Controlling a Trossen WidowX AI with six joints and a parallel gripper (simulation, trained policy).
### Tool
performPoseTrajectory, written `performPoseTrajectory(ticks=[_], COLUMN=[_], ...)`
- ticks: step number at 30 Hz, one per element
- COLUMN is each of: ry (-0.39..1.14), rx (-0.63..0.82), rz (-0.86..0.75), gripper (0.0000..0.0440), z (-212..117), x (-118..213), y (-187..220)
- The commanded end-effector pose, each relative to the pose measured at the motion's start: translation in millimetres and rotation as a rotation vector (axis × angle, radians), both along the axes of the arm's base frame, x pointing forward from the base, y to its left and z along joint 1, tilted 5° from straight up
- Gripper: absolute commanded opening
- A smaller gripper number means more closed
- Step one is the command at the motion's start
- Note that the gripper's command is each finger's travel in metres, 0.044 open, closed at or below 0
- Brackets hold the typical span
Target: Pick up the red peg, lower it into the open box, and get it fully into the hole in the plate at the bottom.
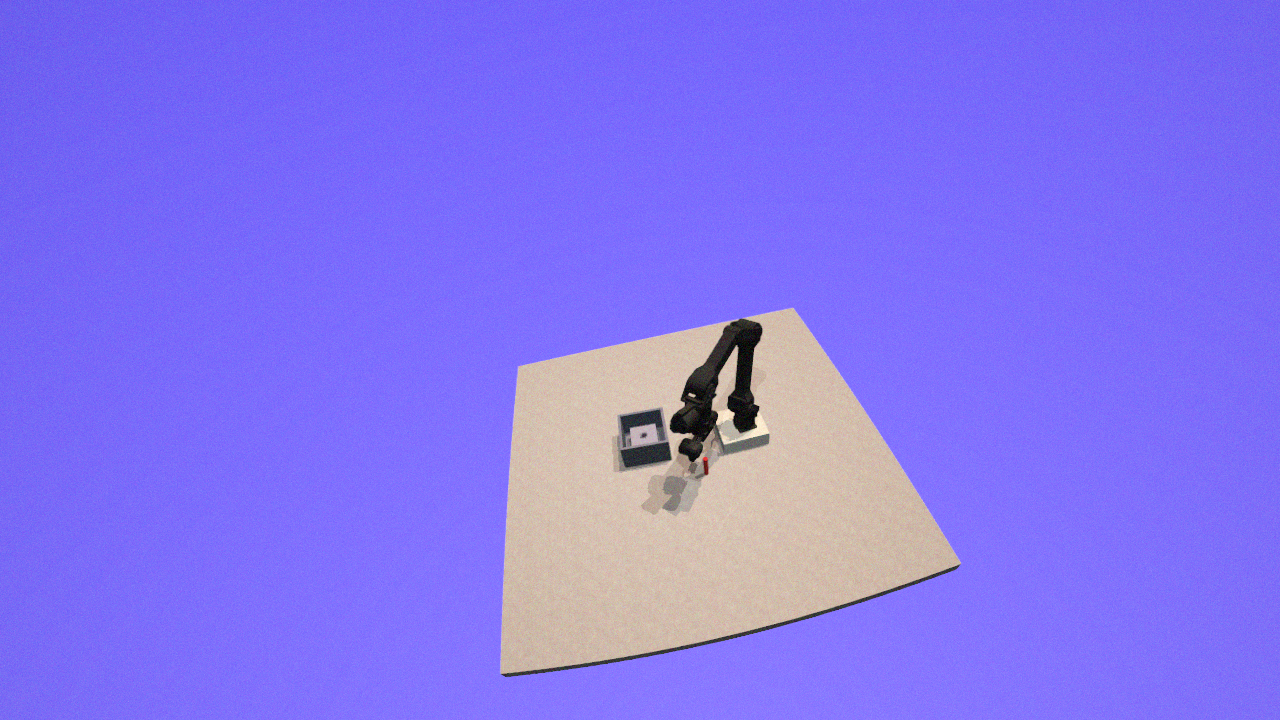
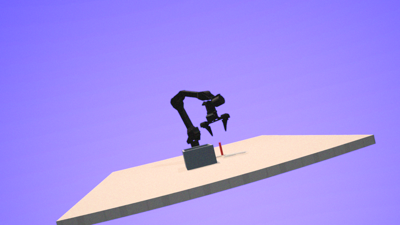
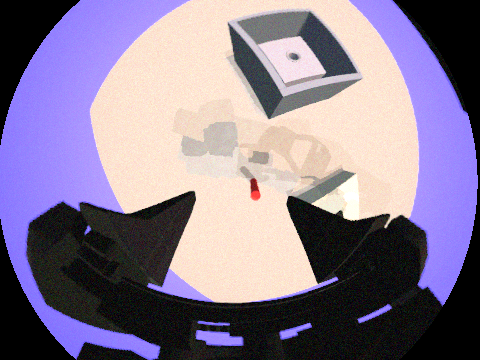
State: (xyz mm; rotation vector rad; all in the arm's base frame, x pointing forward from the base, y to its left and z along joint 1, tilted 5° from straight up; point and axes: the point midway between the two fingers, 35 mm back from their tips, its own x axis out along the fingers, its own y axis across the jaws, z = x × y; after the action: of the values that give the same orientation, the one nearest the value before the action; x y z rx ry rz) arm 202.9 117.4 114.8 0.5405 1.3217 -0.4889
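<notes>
The pale table [image 1: 590, 573] [image 2: 156, 182] [image 3: 150, 90] is carrying everything. On it the grey box [image 1: 646, 455] [image 2: 200, 157] [image 3: 252, 80] is standing open, its plate [image 1: 637, 440] [image 3: 280, 55] showing a bare hole. The claw [image 1: 691, 471] [image 2: 219, 133] [image 3: 243, 198] is hanging above the peg, spreading wide and holding nothing. The red peg [image 1: 705, 466] [image 2: 221, 148] [image 3: 255, 190] is standing upright on the table, near the box. It is looking light, stiff, perhaps slippery; I am judging its upper part best for gripping, squarely from both sides.

Red peg [image 1: 705, 466] [image 2: 221, 148] [image 3: 254, 189] upright on tabletop, open dark grey box [image 1: 645, 454] [image 2: 200, 157] [image 3: 309, 102] nearby, pale holed plate [image 1: 637, 440] [image 3: 305, 68] inside
</notes>
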Motion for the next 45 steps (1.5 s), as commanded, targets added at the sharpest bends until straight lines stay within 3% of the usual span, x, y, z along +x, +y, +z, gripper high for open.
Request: performPoseTrajectory(ticks=[1, 19, 24, 37, 45], ry=[0.087, 0.119, 0.138, 0.222, 0.145], rx=[-0.042, -0.029, -0.022, 0.031, 0.010], rz=[-0.075, -0.273, -0.317, -0.353, -0.302], gripper=[0.0440, 0.0428, 0.0332, 0.0000, 0.0000], z=[-21, -98, -112, -116, -98], x=[-8, -14, -20, -23, -14], y=[-8, -10, -12, -11, -20])
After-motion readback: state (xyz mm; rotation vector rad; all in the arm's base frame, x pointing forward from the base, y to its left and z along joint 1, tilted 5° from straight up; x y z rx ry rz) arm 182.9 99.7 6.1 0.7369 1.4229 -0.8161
